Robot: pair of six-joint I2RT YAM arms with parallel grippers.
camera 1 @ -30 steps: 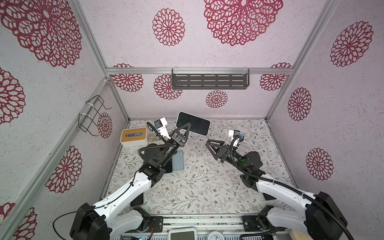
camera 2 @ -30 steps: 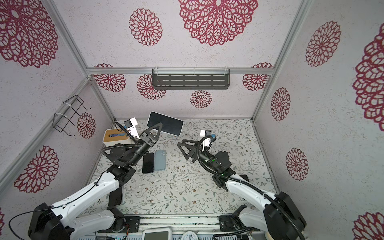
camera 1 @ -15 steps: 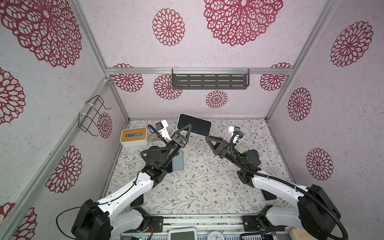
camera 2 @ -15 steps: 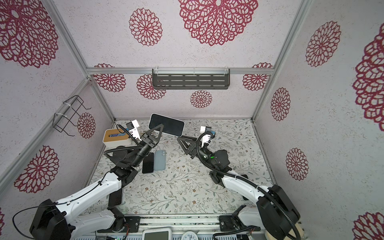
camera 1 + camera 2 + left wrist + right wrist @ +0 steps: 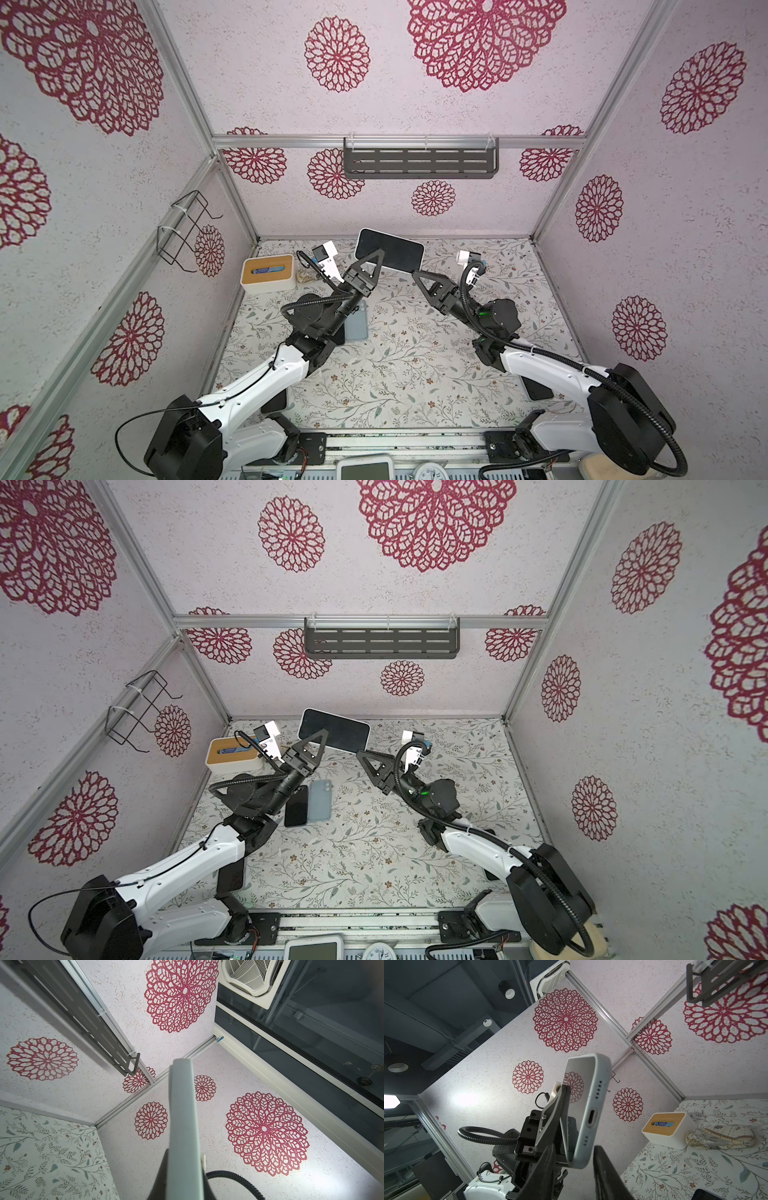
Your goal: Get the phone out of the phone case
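- A tissue box (image 5: pixel 269 275) sits on the desk (image 5: pixel 415 374), well off to the outer side of the left hand. It has no part in this job.
- The left hand (image 5: pixel 375 258) is clamped tight on the phone (image 5: pixel 395 254) and holds it up in the air, clear of the desk. One finger lies on the dark glass. The other finger is hidden behind the phone.
- The phone is inside its phone case (image 5: pixel 593 1105), a pale one that wraps the back and the edges. The end with the charging hole sticks out past the left hand, toward the right hand.
- The right hand (image 5: pixel 575 1147) is right at that end. Its two fingers are apart, one on each side of the bottom corner of the case. The right wrist view shows a thin gap beside one finger, so I think it is not gripping yet.
- I think this is the step of getting a second hold, before any pulling apart.
- Next, the right hand should pinch only the rim of the case, not the glass. Then it can peel that corner back while the left hand holds firm. If it pinches the phone and the case together, nothing will come apart.
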